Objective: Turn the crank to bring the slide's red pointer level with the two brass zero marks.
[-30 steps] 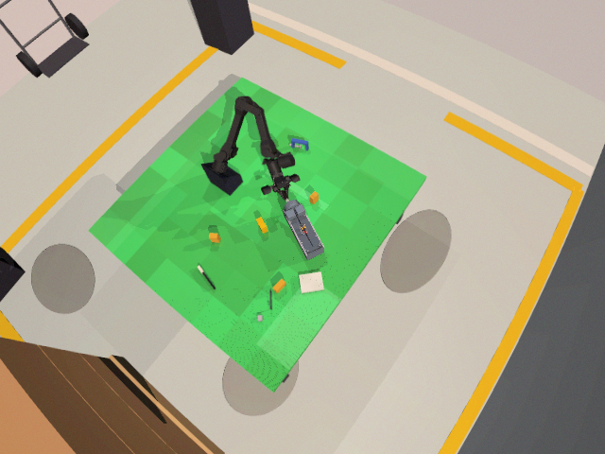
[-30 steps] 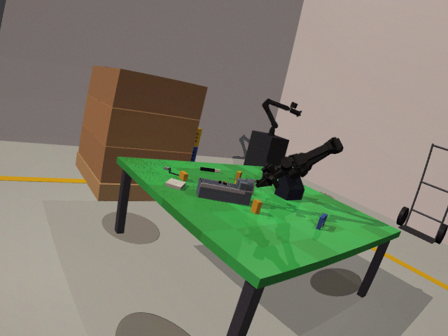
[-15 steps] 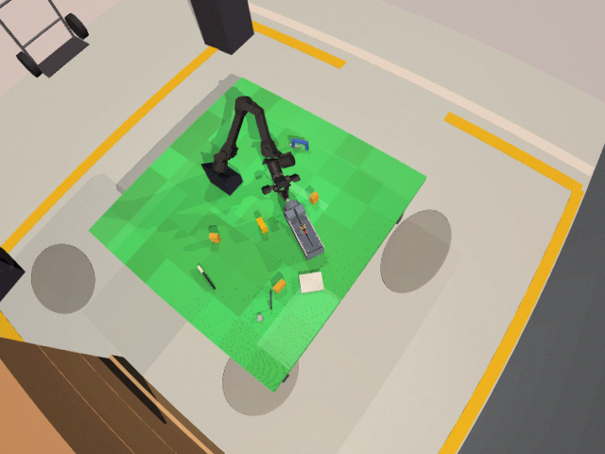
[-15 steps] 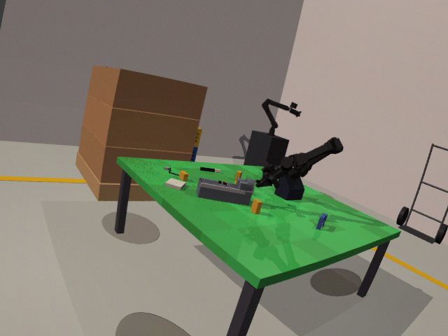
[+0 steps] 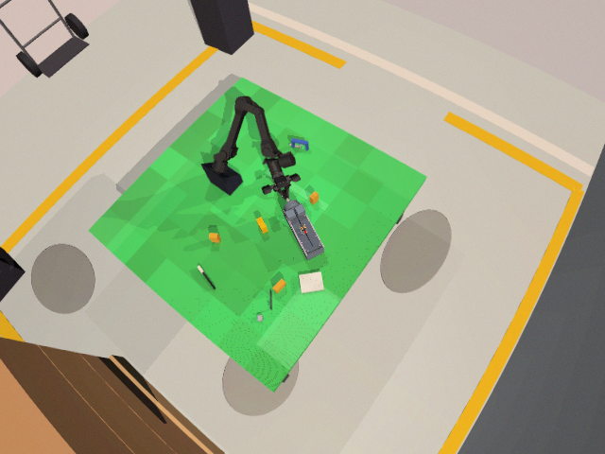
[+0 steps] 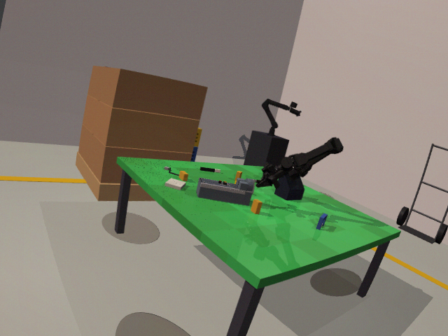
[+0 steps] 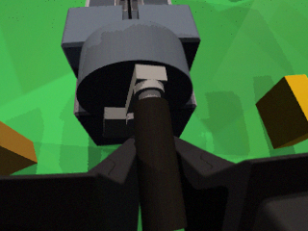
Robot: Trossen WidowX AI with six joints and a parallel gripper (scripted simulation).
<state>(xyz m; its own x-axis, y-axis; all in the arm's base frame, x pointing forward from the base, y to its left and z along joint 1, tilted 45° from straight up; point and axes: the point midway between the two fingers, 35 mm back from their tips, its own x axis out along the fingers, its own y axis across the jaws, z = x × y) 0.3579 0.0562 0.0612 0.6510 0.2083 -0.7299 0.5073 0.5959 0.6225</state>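
Observation:
The grey machine (image 5: 312,250) (image 6: 222,195) (image 7: 135,44) stands on the green table, its crank end facing the arm. My gripper (image 5: 286,196) (image 6: 257,183) (image 7: 151,141) is shut on the dark crank handle (image 7: 157,166), with one finger on each side in the wrist view. The pale crank arm (image 7: 150,72) runs from the lower left of the round housing up to the handle's root at upper right. The slide's small red pointer (image 5: 305,232) is near the middle of the track, beside brass-coloured marks. It is too small to tell whether they are level.
Orange blocks (image 5: 314,198) (image 6: 256,206) (image 5: 262,224) (image 7: 289,111) stand on both sides of the crank end. A blue bracket (image 5: 299,142) (image 6: 321,221) stands near the arm. A white box (image 5: 311,282) (image 6: 175,183) lies beyond the machine's far end. A black pen-like stick (image 5: 206,277) (image 6: 208,169) lies farther off.

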